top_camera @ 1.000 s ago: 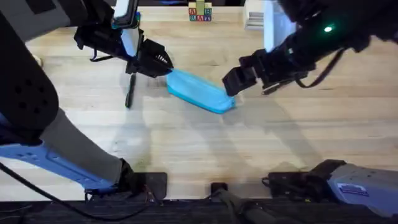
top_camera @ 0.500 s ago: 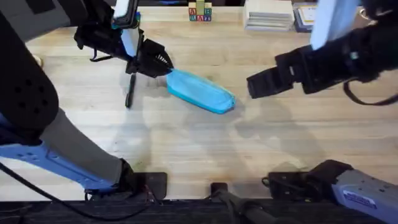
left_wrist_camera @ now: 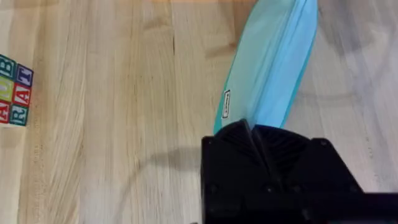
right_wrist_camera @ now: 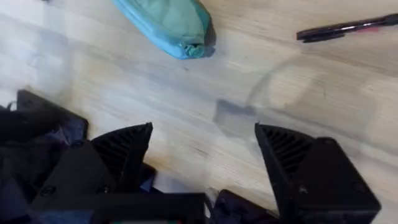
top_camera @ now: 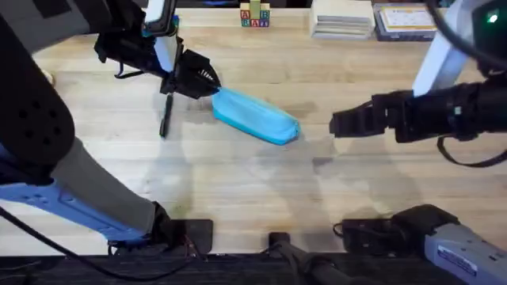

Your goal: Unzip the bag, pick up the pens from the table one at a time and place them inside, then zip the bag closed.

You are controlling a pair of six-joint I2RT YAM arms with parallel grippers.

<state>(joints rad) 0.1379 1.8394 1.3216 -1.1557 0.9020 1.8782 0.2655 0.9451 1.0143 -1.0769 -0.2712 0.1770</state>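
Note:
The light turquoise bag (top_camera: 255, 116) lies slanted on the table (top_camera: 261, 182), its zipper running along its length (left_wrist_camera: 273, 56). My left gripper (top_camera: 203, 81) is shut on the bag's upper-left end, and its black fingers (left_wrist_camera: 252, 134) press together over the fabric. A black pen (top_camera: 165, 115) rests on the wood just left of the bag. My right gripper (top_camera: 336, 124) hovers open to the right of the bag's other end (right_wrist_camera: 177, 25), with nothing between its fingers (right_wrist_camera: 204, 134). A second dark pen with a red part (right_wrist_camera: 348, 28) lies on the wood beyond it.
Alphabet blocks (top_camera: 255, 16) stand at the back edge, also seen as letter blocks (left_wrist_camera: 13, 90). A stack of books (top_camera: 342, 17) and another book (top_camera: 405, 19) lie at the back right. Bare wood stretches in front of the bag.
My right arm has drawn back to the right, away from the bag's right end, which it was at a second ago. The left gripper, the bag and the pen have stayed put.

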